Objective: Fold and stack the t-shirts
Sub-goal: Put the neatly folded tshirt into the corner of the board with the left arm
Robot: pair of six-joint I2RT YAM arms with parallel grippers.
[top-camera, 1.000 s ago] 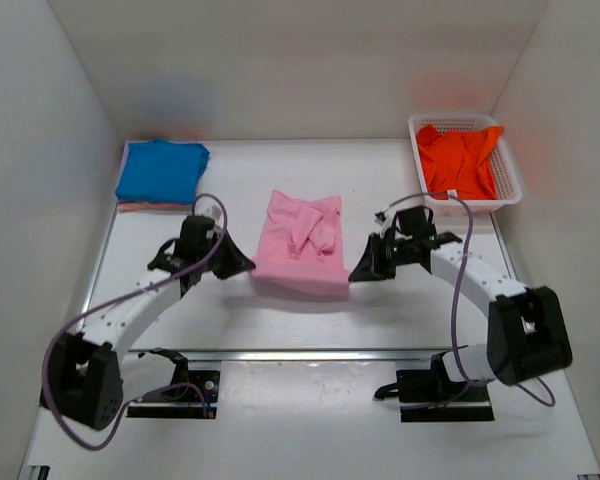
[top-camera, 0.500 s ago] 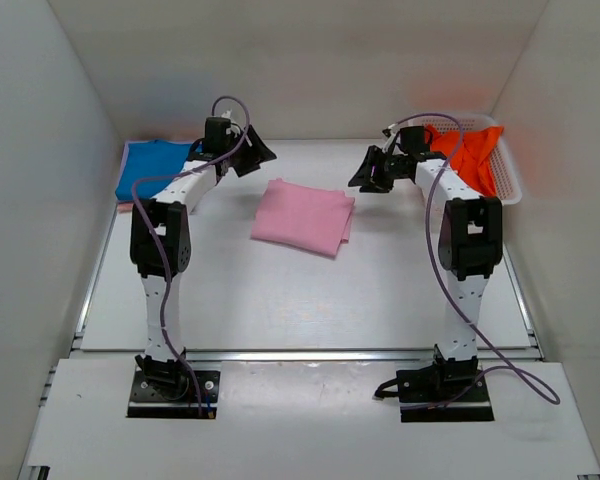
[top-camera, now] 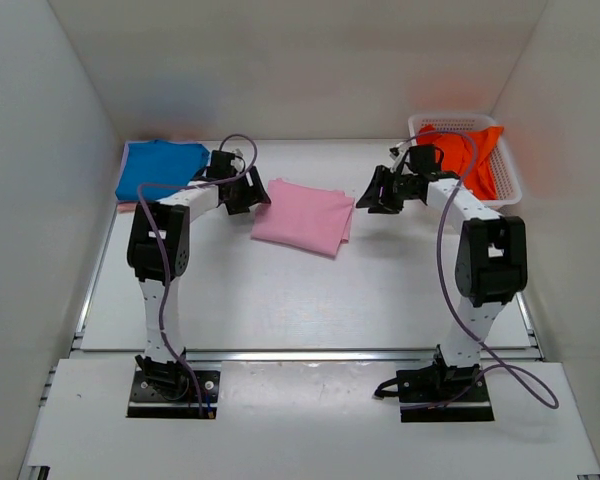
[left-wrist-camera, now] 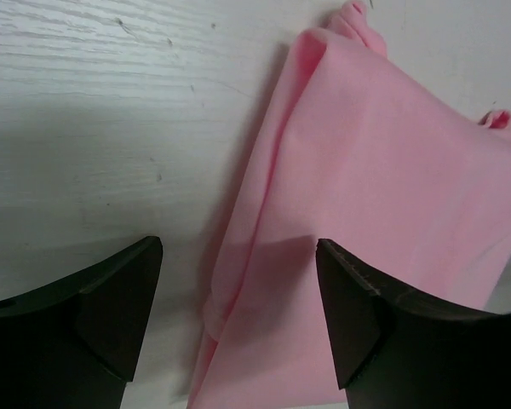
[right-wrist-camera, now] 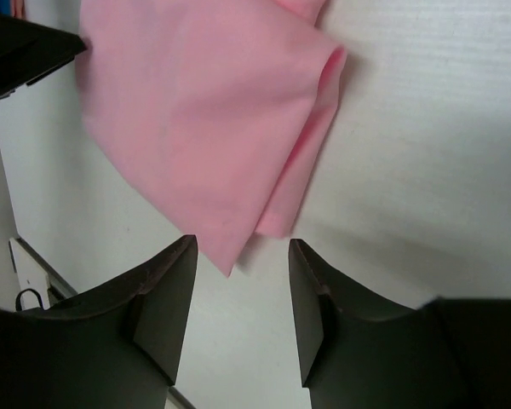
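While both claws stood wide and empty, the left claw [top-camera: 252,196] just beside the left edge of the folded pink t-shirt [top-camera: 302,213] and the right claw [top-camera: 373,196] just off its right edge, the risk sat in the next pick. Pink lay flat mid-worktop [top-camera: 280,300], well apart from the other shirts. Left wrist view showed the near edge as loose stacked layers; a pinch that caught only the top layer would likely peel the fold open on the lift. Right wrist view showed a doubled corner right ahead of that claw, same problem, and uneven lift between the two claws could let the middle sag and slide. A small bit of cloth poked out at the far edge, could snag. Farther back left, the blue t-shirt [top-camera: 160,172] lay folded on a pale layer [top-camera: 130,206], unclear what; a skewed drop there would probably push it crooked. Far right, the orange t-shirt [top-camera: 462,160] was bunched in the white basket [top-camera: 460,120], draped over its side, not yet folded; a hard pull could drag the basket.
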